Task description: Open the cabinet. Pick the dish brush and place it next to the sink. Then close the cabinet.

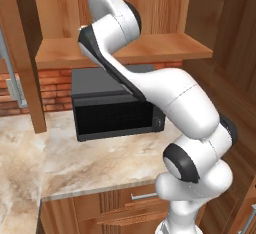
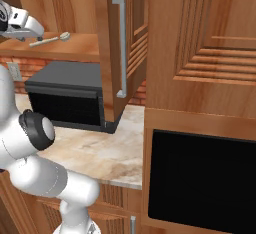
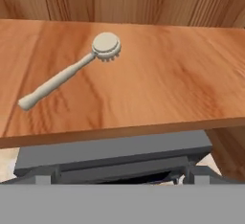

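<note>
The cabinet (image 1: 125,50) stands open, its right door (image 2: 112,38) swung out with a long silver handle (image 2: 120,48). The pale beige dish brush (image 2: 50,39) lies flat on the cabinet's lower shelf (image 3: 167,84). In the hand view the dish brush (image 3: 72,72) has its round head toward the back wall and its handle pointing to the front left. My gripper (image 2: 36,30) hovers just in front of the shelf edge, a short way from the brush, open and empty. Its fingertips (image 3: 198,174) stand wide apart. The sink is out of view.
A black microwave (image 1: 115,108) sits on the marble counter (image 1: 90,163) directly under the shelf. The left door's handle (image 1: 11,78) hangs at the far left. A wooden drawer unit (image 1: 125,203) is below the counter. A dark oven front (image 2: 200,178) fills the lower right.
</note>
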